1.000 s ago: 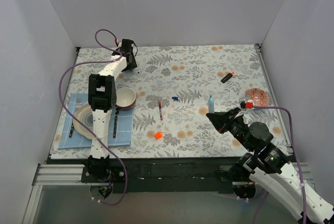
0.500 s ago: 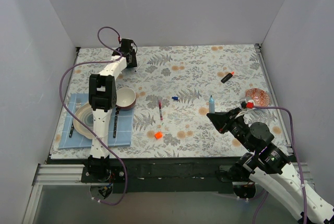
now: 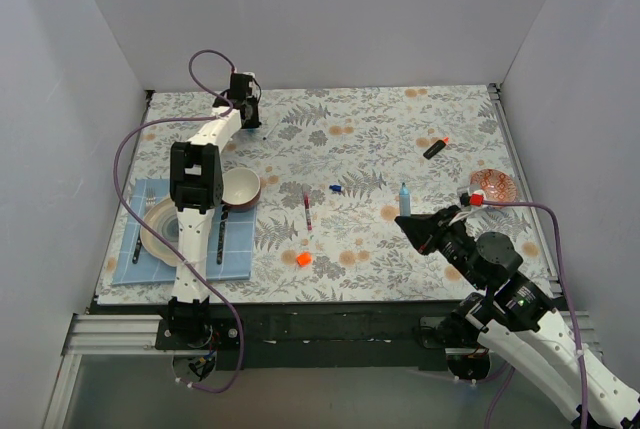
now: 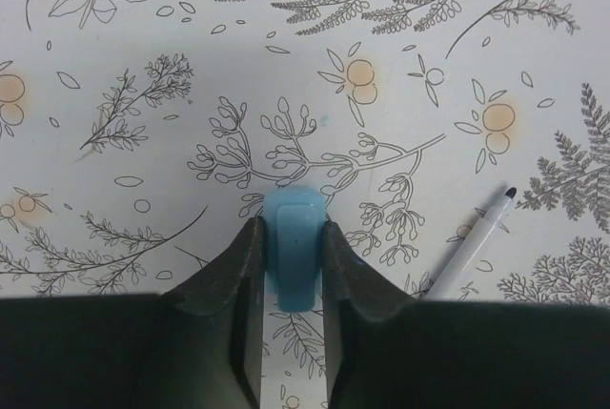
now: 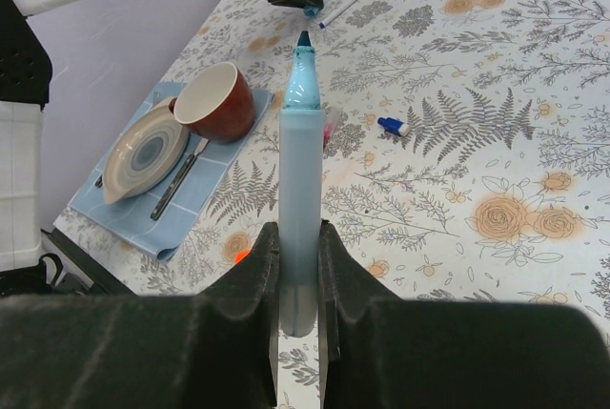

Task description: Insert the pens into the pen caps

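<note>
My left gripper is at the far left back of the table, shut on a small light blue pen cap held just above the cloth. My right gripper is shut on the light blue pen, which points up with its tip free. The black pen with an orange-red end lies at the back right. The orange cap lies near the front middle. The dark blue cap lies at the centre and also shows in the right wrist view.
A thin red pen lies at the centre. A thin white pen lies beside my left gripper. A brown mug, a plate and cutlery sit on a blue mat at the left. A pink dish is at the right.
My left gripper has moved slightly farther back and has just closed on the light blue cap. My right arm has barely moved.
</note>
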`<action>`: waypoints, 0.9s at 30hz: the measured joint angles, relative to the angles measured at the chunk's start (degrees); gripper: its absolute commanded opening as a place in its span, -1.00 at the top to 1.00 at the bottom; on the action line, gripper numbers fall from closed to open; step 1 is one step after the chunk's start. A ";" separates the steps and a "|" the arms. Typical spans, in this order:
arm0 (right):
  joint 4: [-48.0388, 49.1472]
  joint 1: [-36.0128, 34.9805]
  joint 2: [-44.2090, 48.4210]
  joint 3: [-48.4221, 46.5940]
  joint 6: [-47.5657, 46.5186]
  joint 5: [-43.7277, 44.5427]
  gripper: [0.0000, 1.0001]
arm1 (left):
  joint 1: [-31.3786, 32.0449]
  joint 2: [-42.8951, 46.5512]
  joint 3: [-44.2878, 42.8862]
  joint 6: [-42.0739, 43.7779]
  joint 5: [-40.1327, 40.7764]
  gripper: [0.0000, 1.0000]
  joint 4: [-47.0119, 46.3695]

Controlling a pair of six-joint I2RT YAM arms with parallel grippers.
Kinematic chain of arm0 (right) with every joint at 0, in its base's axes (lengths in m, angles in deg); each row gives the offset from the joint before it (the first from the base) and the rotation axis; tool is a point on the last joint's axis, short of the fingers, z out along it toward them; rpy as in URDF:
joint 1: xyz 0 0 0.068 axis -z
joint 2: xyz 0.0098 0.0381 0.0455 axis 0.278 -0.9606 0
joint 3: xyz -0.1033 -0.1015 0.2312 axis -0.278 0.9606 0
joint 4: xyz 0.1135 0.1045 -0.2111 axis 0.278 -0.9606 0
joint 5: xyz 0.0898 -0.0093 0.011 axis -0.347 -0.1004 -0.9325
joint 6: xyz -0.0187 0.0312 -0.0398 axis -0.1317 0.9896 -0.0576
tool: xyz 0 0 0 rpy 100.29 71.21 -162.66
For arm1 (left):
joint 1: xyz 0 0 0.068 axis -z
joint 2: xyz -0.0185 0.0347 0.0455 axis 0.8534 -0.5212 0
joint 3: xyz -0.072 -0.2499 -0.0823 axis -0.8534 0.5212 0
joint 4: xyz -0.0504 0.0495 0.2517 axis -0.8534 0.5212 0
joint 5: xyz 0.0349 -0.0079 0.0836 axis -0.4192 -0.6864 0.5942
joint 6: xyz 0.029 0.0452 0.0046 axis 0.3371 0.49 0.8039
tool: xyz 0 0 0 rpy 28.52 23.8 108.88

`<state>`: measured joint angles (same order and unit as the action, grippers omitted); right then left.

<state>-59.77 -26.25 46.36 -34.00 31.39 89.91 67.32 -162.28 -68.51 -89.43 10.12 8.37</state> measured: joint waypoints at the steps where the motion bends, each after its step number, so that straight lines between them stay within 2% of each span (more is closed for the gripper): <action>1: 0.00 0.00 0.00 0.00 0.02 -0.02 0.97 | 0.00 0.00 0.15 -0.13 -0.09 0.95 -0.09; 6: 0.00 0.00 0.02 -0.02 0.61 -0.35 0.97 | 0.00 2.27 4.59 -2.45 -0.13 1.00 -2.56; 18: -1.66 0.00 3.06 -0.22 3.96 -3.63 0.97 | 0.33 20.26 27.17 -12.92 -5.51 1.00 0.50; 23: -0.92 0.00 0.68 0.02 4.70 -7.34 0.97 | 2.34 34.23 37.51 -18.73 -10.16 1.00 -0.96; 27: 4.96 0.00 -5.95 0.66 4.81 -10.58 0.97 | 9.09 46.53 44.00 -23.76 -11.15 1.00 -5.42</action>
<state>-54.81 -26.25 40.42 -33.35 36.20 79.33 76.41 -115.75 -24.51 -113.19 -1.03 2.95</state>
